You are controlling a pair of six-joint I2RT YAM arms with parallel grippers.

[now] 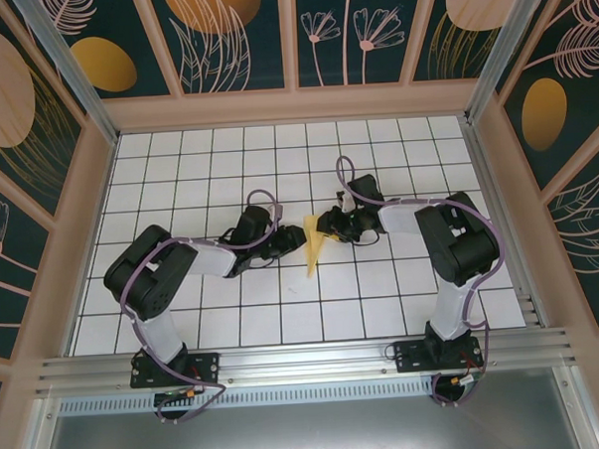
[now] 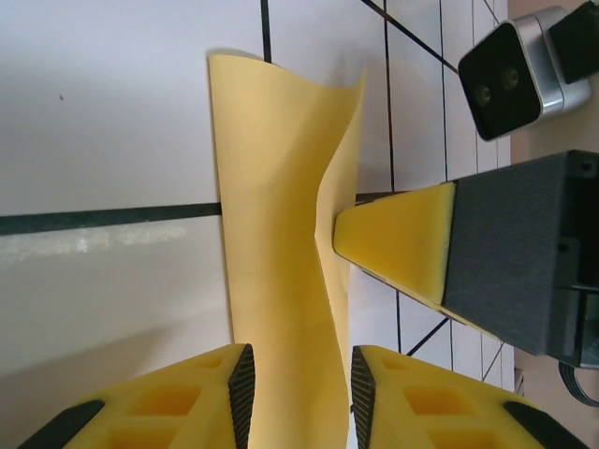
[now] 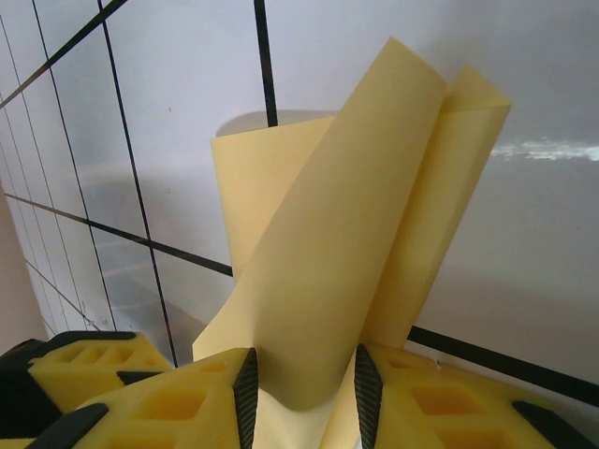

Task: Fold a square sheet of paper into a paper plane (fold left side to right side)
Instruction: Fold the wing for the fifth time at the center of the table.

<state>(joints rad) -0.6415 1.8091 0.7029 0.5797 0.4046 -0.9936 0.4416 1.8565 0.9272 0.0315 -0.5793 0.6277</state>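
Top external view shows the paper (image 1: 313, 246) in the middle of the worktop (image 1: 382, 290), between the two arms. It is folded into a thin, pointy shape. Its long line runs from the far side to the near side, leaning just a bit. The wide end is away from the arm bases and the sharp tip points back toward them.

The left end effector (image 2: 298, 398) is released. Its jaws stand apart and the paper lies between them, not pinched. The right end effector (image 3: 304, 388) has its jaws a little apart too, with a curled flap (image 3: 374, 215) going up between them. I cannot tell if they squeeze the flap or just sit round it. In the left wrist view, one finger of the right end effector touches the paper's edge, and the edge bends there.

I think the step now is the fold from the left side over to the right side. The flap stands up and curls, so it is not flat yet. To do it well, one end effector should press the paper down near its long middle line so it does not slide. The other should bring the loose side over slowly until the edges meet. Then press along the fold from end to end. Paper this thin can crumple or slip, so small, soft moves look best.
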